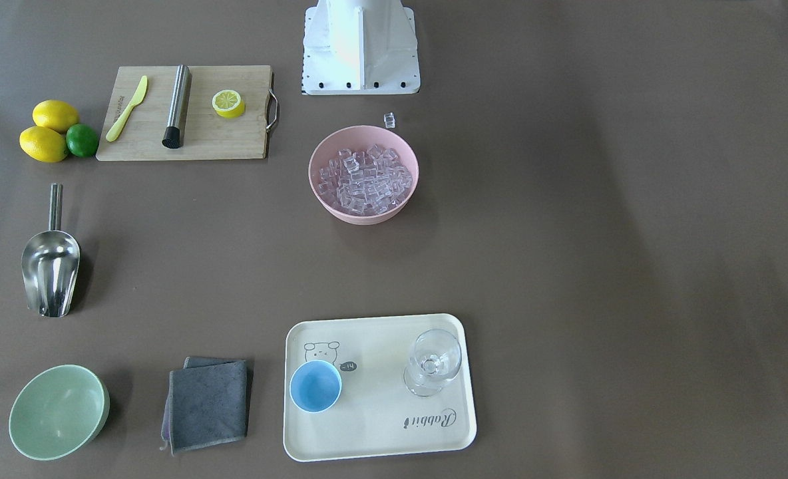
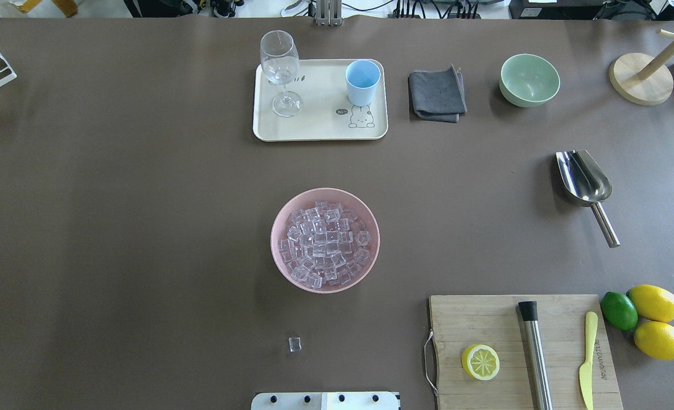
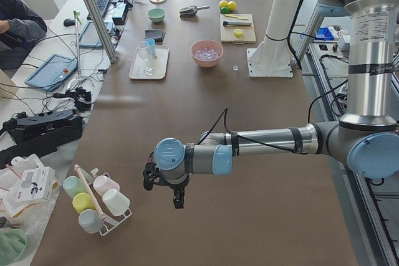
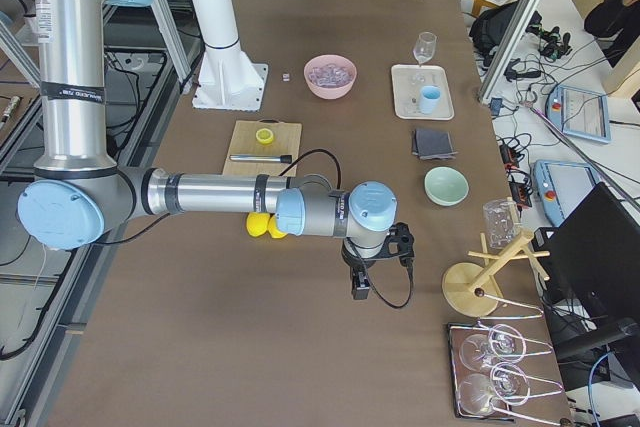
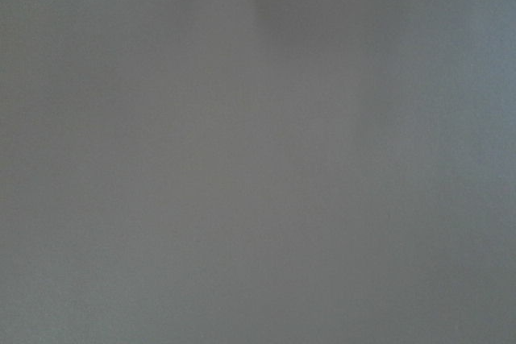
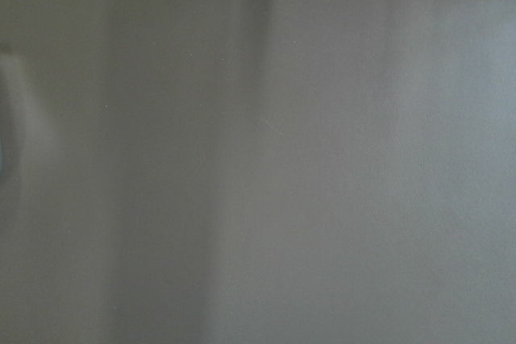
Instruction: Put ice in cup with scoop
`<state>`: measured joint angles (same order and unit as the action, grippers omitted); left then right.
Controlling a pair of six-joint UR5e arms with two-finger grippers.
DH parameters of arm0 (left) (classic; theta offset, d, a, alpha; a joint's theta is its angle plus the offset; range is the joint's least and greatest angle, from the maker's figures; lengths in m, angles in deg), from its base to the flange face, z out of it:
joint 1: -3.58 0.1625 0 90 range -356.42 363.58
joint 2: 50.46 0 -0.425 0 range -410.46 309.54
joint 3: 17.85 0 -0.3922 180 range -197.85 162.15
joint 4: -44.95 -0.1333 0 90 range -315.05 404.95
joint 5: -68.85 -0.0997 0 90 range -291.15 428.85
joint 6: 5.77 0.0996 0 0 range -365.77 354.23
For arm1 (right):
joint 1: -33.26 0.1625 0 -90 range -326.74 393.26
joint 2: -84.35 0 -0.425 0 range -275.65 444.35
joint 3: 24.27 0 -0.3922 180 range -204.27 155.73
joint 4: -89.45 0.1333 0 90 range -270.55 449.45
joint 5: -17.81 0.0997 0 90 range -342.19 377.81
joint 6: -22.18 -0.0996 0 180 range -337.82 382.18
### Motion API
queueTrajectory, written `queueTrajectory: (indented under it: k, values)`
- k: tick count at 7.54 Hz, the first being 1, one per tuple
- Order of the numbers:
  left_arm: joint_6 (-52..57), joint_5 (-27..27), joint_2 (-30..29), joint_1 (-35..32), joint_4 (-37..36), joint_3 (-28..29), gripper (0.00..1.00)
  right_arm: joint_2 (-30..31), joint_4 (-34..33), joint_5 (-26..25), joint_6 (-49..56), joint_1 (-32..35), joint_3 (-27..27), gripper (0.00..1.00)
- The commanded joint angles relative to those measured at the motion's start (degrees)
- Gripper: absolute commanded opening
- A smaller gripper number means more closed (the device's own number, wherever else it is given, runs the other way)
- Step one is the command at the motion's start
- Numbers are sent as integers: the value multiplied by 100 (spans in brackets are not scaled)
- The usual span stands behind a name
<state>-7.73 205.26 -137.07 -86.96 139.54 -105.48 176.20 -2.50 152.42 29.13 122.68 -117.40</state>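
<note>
**Overhead view, read from the robot's left to its right.** We found the left claw [image 3: 165,186] only in the side view from the robot's left. It hung over bare counter [image 2: 143,228], well apart from every object. It was wide open and held nothing.

Next came the cup [image 2: 363,82], upright on the cream tray [image 2: 314,130] at the far edge, beside a stemmed glass [image 2: 280,68]. Nearer the robot, about on the midline, stood the pink bowl [image 2: 273,242] with the ice [image 2: 325,242] heaped inside. One stray cube [image 2: 295,344] lay between the bowl and the robot's base.

Farther right lay the scoop [image 2: 583,177], alone on the counter, trough upward, well apart from both bowl and cup. Its long axis ran nearly far-to-near. The trough pointed to the far edge and the handle [image 2: 605,225] toward the robot, canted slightly rightward.

The right claw [image 4: 362,282] appeared only in the side view from the robot's right, hanging beyond the lemons [image 2: 654,303] toward that end of the counter. It was wide open and held nothing.

We judged the right arm to be the nearer one. The scoop lay inward of its claw, toward the counter's middle, with the handle end on the robot's side.
</note>
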Motion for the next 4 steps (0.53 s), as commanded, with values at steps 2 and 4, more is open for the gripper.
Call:
queueTrajectory:
  k: [2, 4]
  values:
    - [-6, 0, -15, 1, 6, 9, 98, -1, -7, 13, -10, -4, -12, 100]
    - [3, 18, -41, 9, 233, 8, 98, 16, 2, 13, -10, -4, 5, 100]
